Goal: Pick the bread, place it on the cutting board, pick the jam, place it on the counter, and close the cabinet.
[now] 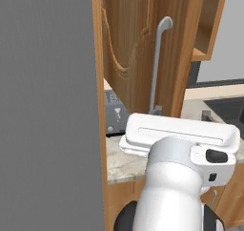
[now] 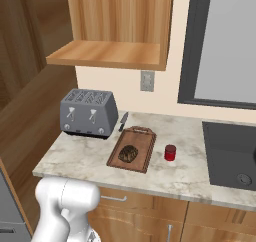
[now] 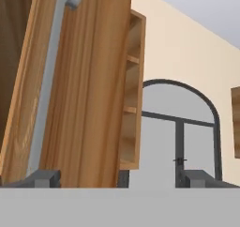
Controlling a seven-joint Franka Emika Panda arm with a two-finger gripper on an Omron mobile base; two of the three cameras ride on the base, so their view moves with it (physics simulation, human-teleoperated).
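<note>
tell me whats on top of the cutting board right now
The bread lies on the cutting board. The board around it is bare. The jam stands on the counter beside the board.

Claw (image 3: 119, 178) wide open, raised

The cabinet (image 3: 89, 80) door just before the hand is light brown wood with fine grain, and its bar handle (image 3: 47, 90) is grey. The counter (image 2: 190, 156) is beige and marbled. The cutting board (image 2: 142, 148) is dark reddish-brown, the bread (image 2: 128, 154) dark speckled brown, the jam (image 2: 170, 152) red, the toaster (image 2: 89, 113) grey.
</note>
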